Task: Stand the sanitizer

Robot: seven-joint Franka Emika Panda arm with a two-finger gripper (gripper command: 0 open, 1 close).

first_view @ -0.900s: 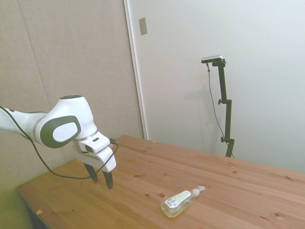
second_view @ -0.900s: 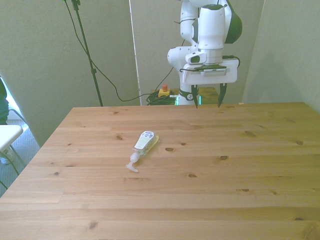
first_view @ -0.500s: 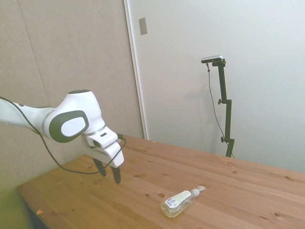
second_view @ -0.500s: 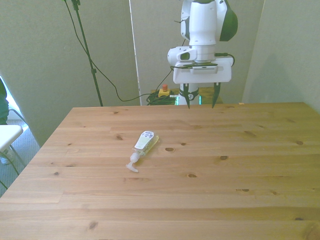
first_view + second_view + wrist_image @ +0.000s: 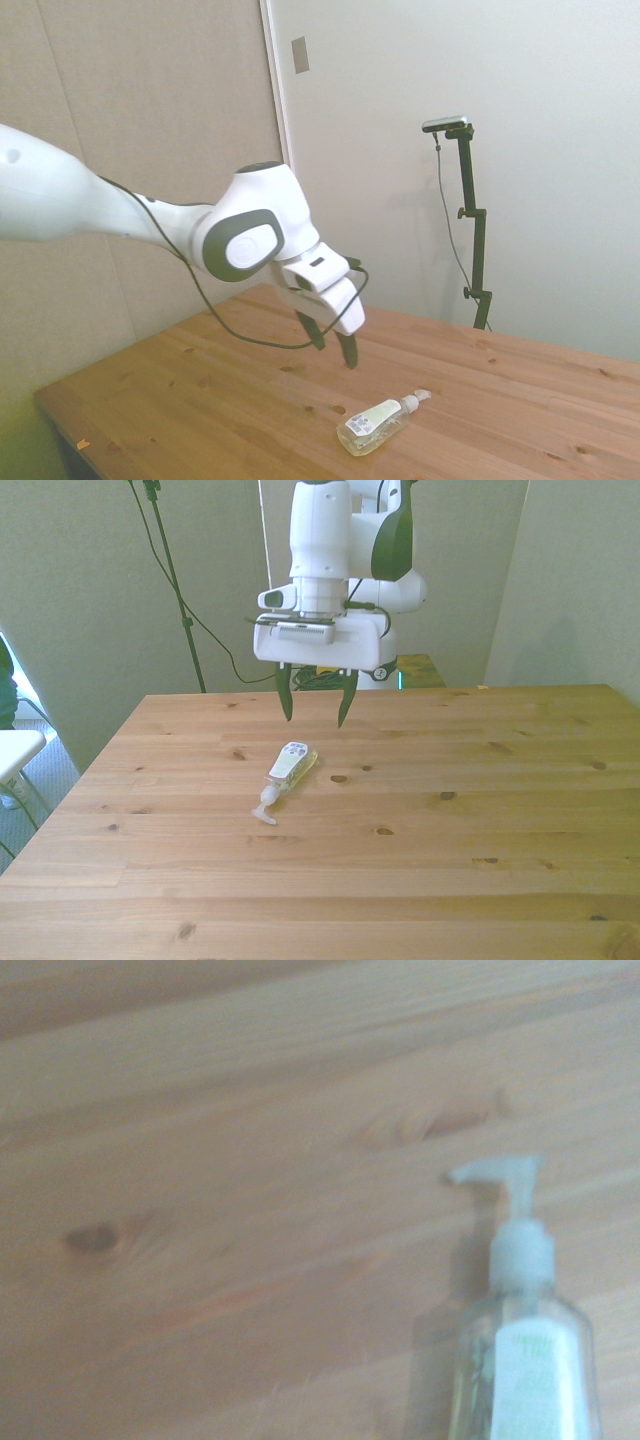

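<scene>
Pincer (image 5: 313, 718) nearer, seemingly above sanitizer (image 5: 288, 773)

We saw lab-like test room: bare walls (image 5: 480, 120), lone wooden table (image 5: 400, 870), loose cables (image 5: 215, 640), white robot arm (image 5: 100, 205).

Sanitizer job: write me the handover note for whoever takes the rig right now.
Gripper: open, empty, in the air above the table, just behind the sanitizer in the front view.
Sanitizer: lying on its side on the table, label up, pump head pointing toward the front camera. The wrist view shows the pump head and part of the label.
Done: nothing on the sanitizer yet; no contact.
Left: lower, grasp the sanitizer, stand it upright, release.
</scene>
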